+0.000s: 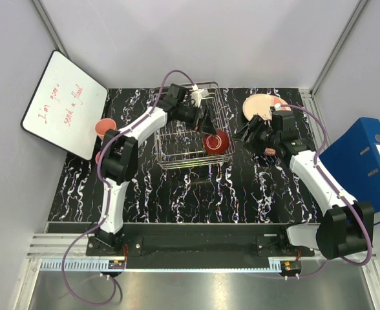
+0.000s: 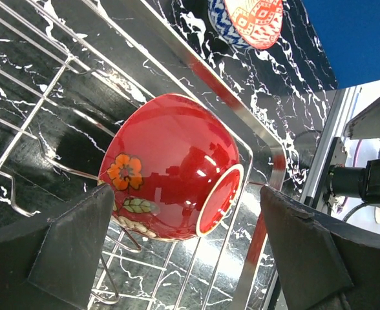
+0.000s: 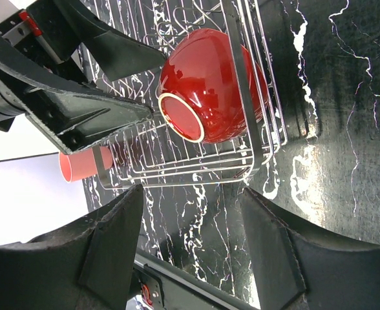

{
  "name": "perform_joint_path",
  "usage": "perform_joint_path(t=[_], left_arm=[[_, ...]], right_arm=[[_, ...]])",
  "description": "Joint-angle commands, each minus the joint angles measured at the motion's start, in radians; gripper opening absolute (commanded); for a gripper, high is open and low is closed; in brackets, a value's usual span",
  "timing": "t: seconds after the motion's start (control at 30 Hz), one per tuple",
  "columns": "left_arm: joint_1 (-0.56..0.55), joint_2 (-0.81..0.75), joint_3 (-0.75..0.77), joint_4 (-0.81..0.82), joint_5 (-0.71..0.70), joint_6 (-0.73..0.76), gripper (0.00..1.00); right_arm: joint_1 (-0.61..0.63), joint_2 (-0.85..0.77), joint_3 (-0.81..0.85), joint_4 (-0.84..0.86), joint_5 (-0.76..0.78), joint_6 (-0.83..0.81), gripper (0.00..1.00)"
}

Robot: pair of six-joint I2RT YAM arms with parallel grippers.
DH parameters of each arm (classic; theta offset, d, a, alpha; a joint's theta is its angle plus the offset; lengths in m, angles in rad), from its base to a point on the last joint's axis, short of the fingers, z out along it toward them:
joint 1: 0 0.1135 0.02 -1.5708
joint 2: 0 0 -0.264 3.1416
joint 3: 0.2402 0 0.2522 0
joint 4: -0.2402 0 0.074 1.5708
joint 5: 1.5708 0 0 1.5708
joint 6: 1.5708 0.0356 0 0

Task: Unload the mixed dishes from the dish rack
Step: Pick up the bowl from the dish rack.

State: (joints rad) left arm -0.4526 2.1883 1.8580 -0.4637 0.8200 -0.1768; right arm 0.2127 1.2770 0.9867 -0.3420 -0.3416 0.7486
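Left pincer (image 2: 187, 200) is down in the rack (image 1: 177, 135) with its jaws spread wide, one finger on each side of the red bowl (image 2: 170, 168). Nothing's grabbed yet. There's a clear gap on the foot-ring side, and on the flower side the finger is right up close, so I can't tell if it's touching.

The red bowl lies tipped on its side on the wire floor, in the rack corner nearest the right arm, with its foot ring facing out toward the rack's edge. From what I can see it's the only dish in the rack.

Right pincer (image 3: 191, 194) is released too and empty. It's hovering over the black marble table (image 1: 196, 194) just outside that same corner, facing the bowl.

Other dishes are out on the table:
- The patterned bowl (image 2: 254, 22) sits beyond the rack's edge on the right-arm side.
- A plate (image 1: 260, 103) is at the far right, behind the right wrist.
- A pink cup (image 1: 105, 126) is on the left by the whiteboard (image 1: 64, 103).
- A second cup (image 1: 99, 157) is just nearer, half hidden by the left arm's elbow.

A blue binder (image 1: 364, 161) stands off the table to the right.
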Motion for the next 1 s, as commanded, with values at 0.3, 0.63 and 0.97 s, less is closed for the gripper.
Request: perform_joint_path(t=[0.3, 0.63, 0.97], left_arm=[[-0.034, 0.103, 0.007, -0.03, 0.028, 0.057, 0.99], [-0.043, 0.068, 0.001, -0.032, 0.152, 0.077, 0.78], [-0.041, 0.031, -0.046, -0.003, 0.278, 0.066, 0.37]], right_arm=[[0.008, -0.015, -0.02, 0.029, -0.004, -0.022, 0.7], [0.008, -0.001, -0.016, 0.032, -0.007, -0.02, 0.7], [0.01, -0.005, -0.029, 0.038, -0.014, -0.011, 0.7]])
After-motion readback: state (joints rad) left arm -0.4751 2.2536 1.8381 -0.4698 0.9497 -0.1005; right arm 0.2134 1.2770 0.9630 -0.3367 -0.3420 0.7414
